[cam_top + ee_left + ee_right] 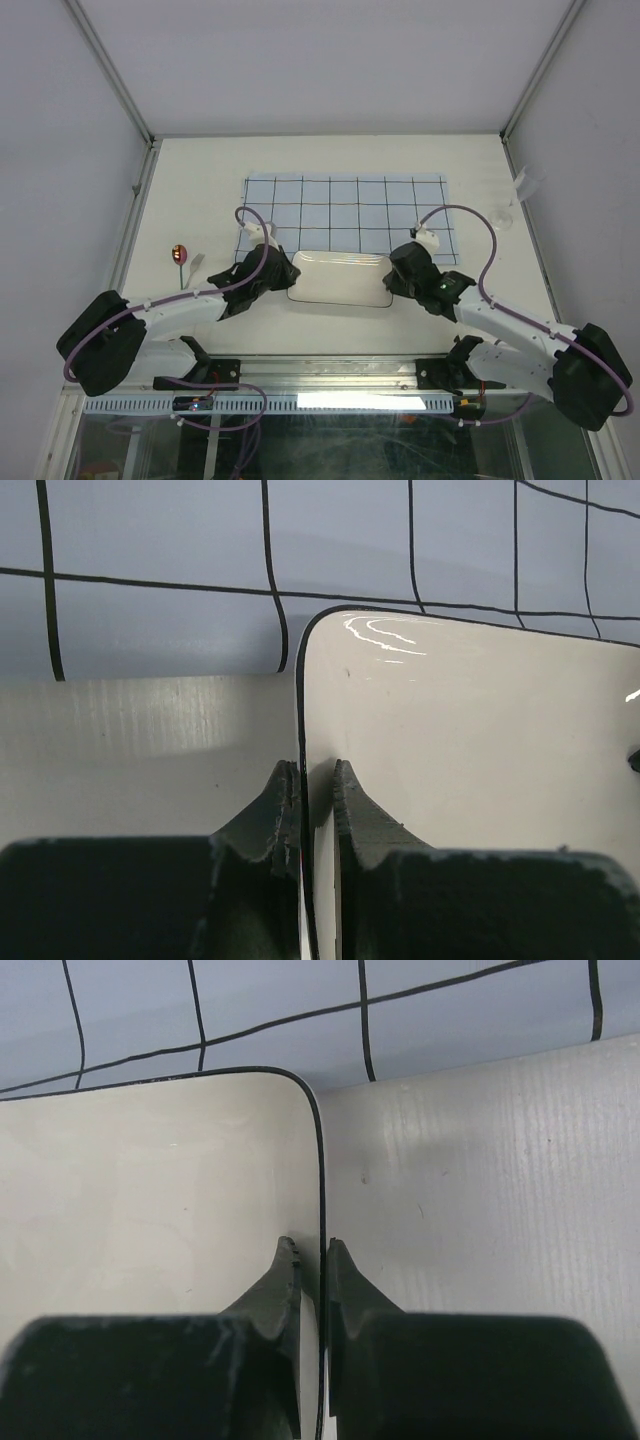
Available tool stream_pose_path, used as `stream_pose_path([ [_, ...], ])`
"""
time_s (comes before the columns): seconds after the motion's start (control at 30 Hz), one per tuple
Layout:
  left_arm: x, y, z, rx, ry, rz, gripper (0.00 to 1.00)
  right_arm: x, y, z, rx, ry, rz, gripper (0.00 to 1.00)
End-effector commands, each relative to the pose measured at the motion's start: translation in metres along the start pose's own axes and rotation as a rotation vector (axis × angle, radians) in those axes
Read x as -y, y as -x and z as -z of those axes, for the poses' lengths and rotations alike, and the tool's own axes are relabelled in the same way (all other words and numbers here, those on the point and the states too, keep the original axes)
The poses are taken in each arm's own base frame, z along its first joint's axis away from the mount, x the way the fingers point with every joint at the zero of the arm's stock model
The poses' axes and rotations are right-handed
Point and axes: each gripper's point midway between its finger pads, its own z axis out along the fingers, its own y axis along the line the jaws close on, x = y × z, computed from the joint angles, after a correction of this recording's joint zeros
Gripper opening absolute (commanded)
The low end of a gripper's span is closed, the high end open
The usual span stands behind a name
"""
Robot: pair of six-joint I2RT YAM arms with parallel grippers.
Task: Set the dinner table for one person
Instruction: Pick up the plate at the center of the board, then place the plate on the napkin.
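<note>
Cream-white worktop [200, 170] carries a pale-blue grid cloth [345, 205]; a white plate [340, 278] overlaps its near edge, with a red-headed utensil [179, 258] far left.

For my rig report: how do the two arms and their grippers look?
The left arm and right arm have white links with black joint housings. A purple cable loops along each. The left gripper and right gripper have dark, tapered fingers.

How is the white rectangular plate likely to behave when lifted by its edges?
Probably rigid: the white rectangular plate shows crisp, straight rims. Its glossy glare suggests a slippery glaze, so the left gripper and right gripper, each pinching only a thin rim, may let it slip.
</note>
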Motion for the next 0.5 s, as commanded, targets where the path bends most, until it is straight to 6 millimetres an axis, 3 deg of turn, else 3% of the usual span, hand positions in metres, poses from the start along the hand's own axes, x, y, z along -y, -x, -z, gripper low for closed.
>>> stream_pose_path([
  [0.0, 0.077, 0.056, 0.013, 0.151, -0.251, -0.051, 0.00, -0.040, 0.041, 0.008, 0.119, 0.115, 0.040, 0.00],
  [0.23, 0.073, 0.061, 0.006, 0.163, -0.242, -0.058, 0.00, -0.046, 0.046, 0.000, 0.124, 0.126, 0.060, 0.00],
  [0.47, 0.073, 0.069, -0.005, 0.186, -0.245, -0.056, 0.00, -0.043, 0.064, -0.012, 0.141, 0.113, 0.054, 0.00],
])
